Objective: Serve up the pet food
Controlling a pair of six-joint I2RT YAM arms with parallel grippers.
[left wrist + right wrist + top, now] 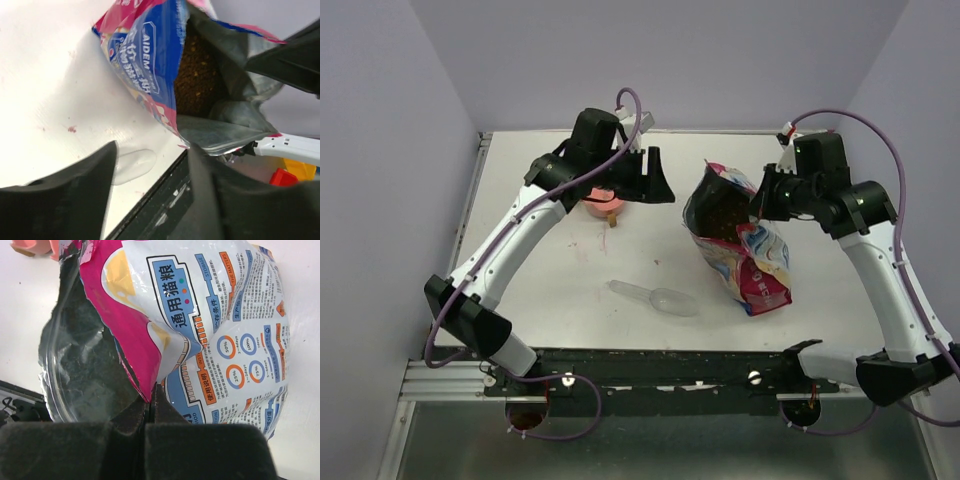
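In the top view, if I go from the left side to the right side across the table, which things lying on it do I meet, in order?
pink bowl → clear scoop → bag, lying open with the pet food inside.

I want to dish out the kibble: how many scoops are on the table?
1. The clear scoop lies flat on the white table, toward the near edge between the arms, left of the pink bag. No other shows, though one could be hidden behind the bag.
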